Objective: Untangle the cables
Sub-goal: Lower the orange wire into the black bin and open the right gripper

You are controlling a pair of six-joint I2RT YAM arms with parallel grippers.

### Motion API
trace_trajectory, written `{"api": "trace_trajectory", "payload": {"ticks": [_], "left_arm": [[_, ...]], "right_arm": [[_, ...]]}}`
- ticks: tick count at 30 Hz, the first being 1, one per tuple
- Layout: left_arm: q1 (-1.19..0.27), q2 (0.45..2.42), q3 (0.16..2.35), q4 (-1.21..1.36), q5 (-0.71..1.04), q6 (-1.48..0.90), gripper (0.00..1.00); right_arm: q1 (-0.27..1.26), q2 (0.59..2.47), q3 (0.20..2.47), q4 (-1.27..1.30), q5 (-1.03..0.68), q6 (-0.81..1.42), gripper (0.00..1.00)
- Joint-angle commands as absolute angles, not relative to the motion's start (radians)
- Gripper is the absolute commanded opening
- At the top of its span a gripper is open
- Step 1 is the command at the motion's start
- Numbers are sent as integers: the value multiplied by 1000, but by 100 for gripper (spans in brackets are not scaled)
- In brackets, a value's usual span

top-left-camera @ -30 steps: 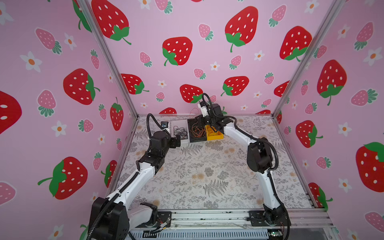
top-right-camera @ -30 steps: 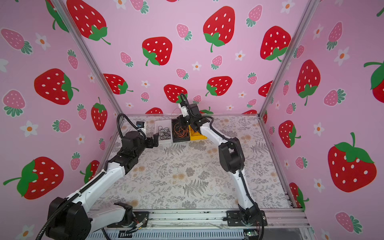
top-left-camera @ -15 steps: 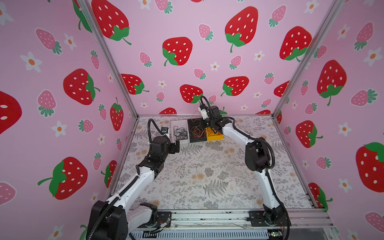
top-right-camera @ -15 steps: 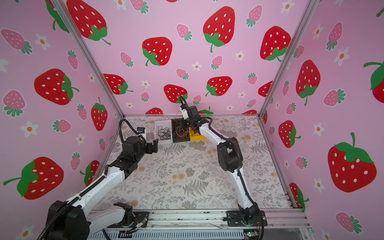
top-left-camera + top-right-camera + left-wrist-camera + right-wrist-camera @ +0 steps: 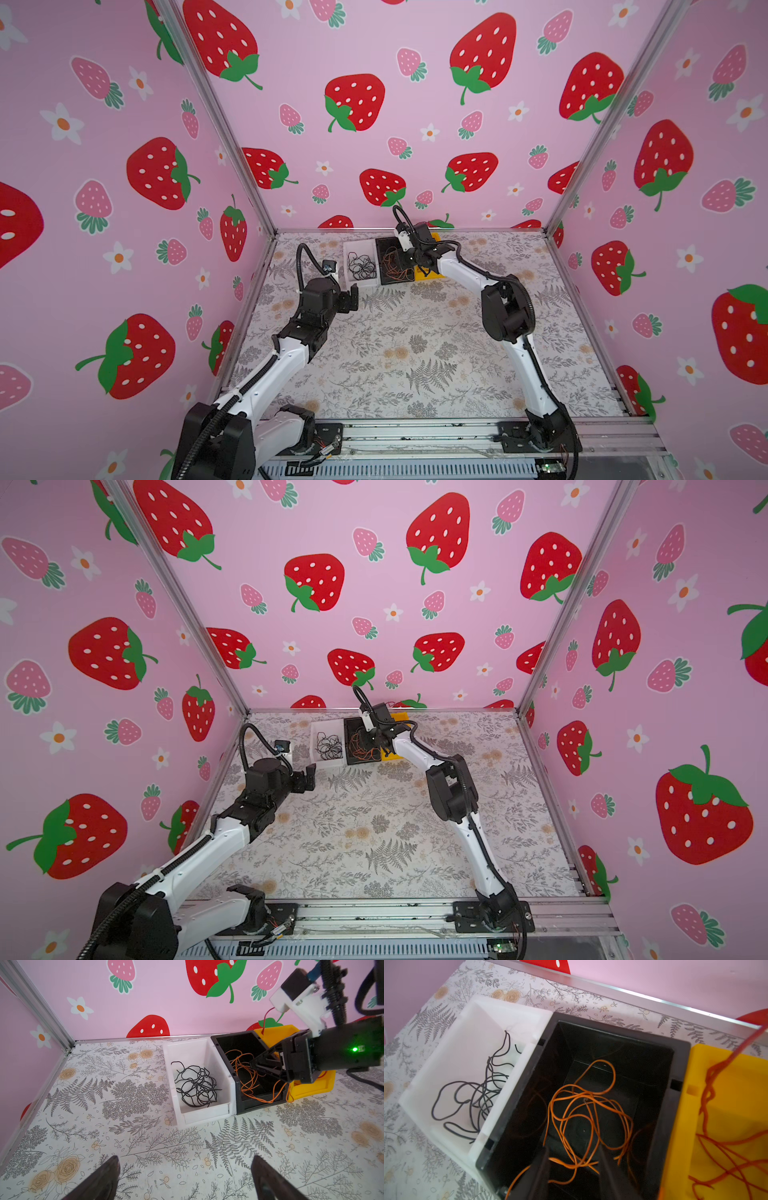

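The left pincer [image 5: 353, 296] is seen wide open and empty, left of middle in a top view. The right pincer [image 5: 574, 1176] is held partly open over the orange cables [image 5: 583, 1109].

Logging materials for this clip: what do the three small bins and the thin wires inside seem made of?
White open-front bin, black bin, yellow bin: likely moulded rigid plastic, smooth, faintly glossy; crisp edges, uniform colour. Thin black wires, orange wires, red wires: probably plastic-insulated, matte; they hold loose springy loops.

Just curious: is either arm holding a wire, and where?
Nothing is held. The left end effector is open above the table; the right end effector is open over orange cables lying in the black bin.
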State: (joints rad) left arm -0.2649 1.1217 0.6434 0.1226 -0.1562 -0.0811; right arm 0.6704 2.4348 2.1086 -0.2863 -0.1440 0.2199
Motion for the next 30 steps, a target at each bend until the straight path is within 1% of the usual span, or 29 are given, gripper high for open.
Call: {"api": "trace_trajectory", "payload": {"ticks": [1,2,3,4,8,12,15,18,23,28,30], "left_arm": [[-258,1121,641,158,-156,-97,99],[-258,1121,641,158,-155,-98,99],[-256,1123,641,157,-154,-98,99],[-256,1123,641,157,-153,-97,99],[-256,1123,638,156,-153,-94,99],[-256,1130,638,154,-151,-96,99],[-252,1141,645,148,-143,-105,99],[-242,1149,655,133,-141,-119,99],[-229,1144,665,117,-141,-118,99],[-223,1138,670,100,-140,-110,99],[-221,1140,670,98,-129,-108,99]], "right_arm": [[676,2373,2135,-302,-121,198,51],[676,2364,2135,-298,-121,197,51],[676,2357,2136,-294,-125,196,57],[676,2352,2140,-293,-131,192,59],[676,2323,2155,-312,-159,186,65],[677,2276,2136,-359,-191,171,68],[676,2241,2109,-415,-181,163,68],[676,2205,2052,-460,-167,178,63],[677,2149,1904,-455,-162,228,47],[681,2125,1804,-431,-192,249,44],[682,2133,1790,-418,-199,250,40]]}}
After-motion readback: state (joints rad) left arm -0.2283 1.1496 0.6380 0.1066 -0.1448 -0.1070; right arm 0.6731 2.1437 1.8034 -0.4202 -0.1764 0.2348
